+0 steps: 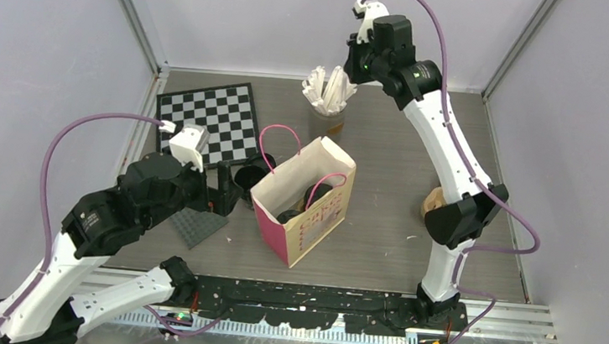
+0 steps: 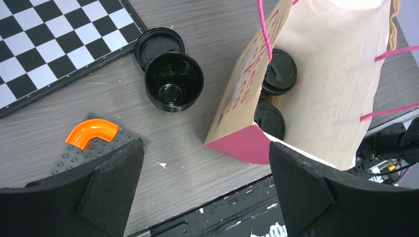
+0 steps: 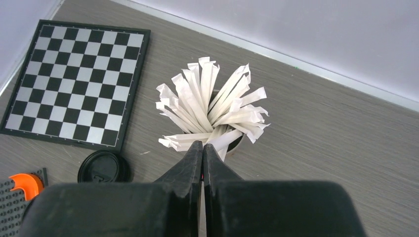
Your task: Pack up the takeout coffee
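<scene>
Left fingers point(image 2: 113, 182) spread wide, lidless cup point(image 2: 174, 81) beyond them; right fingers point(image 3: 190, 165) pressed together at white sticks point(image 3: 212, 106)

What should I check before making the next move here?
1. Pink bag upright, mouth open: ok.
2. Two lidded cups inside the bag: ok.
3. Third cup lidded: not ok; its lid lies beside it on the table.
4. Left gripper open above the table by the third cup: ok.
5. Right gripper shut at the wrapped sticks; holding a stick: no.
</scene>
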Robot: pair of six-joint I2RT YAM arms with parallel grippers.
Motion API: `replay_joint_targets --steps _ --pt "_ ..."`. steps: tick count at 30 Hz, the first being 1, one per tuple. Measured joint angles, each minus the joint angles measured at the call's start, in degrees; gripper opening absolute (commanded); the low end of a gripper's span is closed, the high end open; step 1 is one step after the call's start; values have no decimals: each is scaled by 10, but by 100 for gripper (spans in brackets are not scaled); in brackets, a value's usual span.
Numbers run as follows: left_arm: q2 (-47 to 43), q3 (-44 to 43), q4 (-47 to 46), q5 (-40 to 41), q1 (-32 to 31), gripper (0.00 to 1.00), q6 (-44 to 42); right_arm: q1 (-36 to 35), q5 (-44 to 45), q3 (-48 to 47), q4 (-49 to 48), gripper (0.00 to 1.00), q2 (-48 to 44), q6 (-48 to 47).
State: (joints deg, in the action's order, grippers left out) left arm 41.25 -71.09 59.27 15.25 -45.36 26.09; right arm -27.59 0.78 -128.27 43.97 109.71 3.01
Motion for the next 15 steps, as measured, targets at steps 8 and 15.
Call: replay_joint_targets --steps 8,15 --pt "1 1 -3 0 0 100 4 0 0 4 -11 12 21 4" --pt "-10 1 -3 0 0 100 4 0 -33 4 -11 0 51 2"
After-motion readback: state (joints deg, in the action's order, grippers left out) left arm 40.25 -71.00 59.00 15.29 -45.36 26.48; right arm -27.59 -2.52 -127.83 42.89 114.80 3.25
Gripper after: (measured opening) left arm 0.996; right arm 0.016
